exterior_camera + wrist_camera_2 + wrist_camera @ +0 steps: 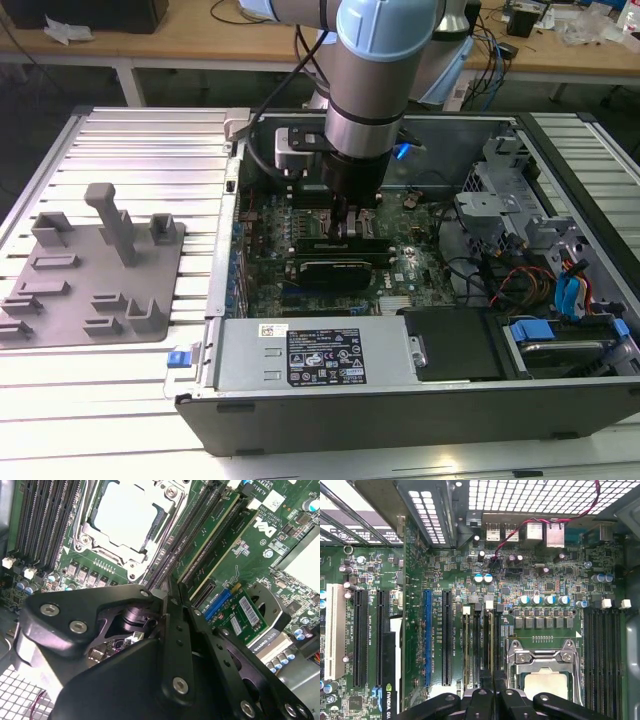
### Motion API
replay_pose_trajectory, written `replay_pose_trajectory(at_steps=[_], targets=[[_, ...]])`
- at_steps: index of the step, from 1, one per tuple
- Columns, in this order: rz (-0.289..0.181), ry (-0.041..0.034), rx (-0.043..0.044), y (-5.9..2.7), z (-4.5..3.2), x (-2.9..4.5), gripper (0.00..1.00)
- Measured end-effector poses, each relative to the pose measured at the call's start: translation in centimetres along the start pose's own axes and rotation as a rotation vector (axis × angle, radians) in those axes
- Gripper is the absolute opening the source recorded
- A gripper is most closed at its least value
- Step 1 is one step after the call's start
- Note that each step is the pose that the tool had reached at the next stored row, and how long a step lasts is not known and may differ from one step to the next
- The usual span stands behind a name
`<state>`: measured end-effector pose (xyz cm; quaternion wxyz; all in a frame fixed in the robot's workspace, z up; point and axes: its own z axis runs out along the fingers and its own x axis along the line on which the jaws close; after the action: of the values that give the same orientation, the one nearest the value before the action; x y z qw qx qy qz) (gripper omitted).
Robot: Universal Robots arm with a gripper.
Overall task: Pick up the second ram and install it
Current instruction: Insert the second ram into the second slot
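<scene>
Fingers (175, 630), drawn narrow over the slots (482, 645) beside the socket (545, 665), only partly hide your ram, probably pinched edge-on between them; treat it as light, stiff and fragile, gripping bare edges.

end effector (349, 222) low inside open computer case (560, 190), hemmed by graphics card (335, 268), drive cage (500, 195)

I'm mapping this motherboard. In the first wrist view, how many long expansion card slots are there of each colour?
White expansion slot: 1
Black expansion slots: 3
Blue expansion slot: 1
Total: 5
</scene>
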<state>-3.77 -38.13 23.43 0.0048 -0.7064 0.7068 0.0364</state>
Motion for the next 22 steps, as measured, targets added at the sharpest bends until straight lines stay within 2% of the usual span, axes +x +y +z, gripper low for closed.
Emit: replay_pose_trajectory(at_steps=[15, 22], targets=[[-0.007, 0.0003, -0.0003, -0.05, 0.02, 0.0, 0.09], [-0.007, 0.0003, -0.0004, -0.06, 0.3, 0.02, 0.09]])
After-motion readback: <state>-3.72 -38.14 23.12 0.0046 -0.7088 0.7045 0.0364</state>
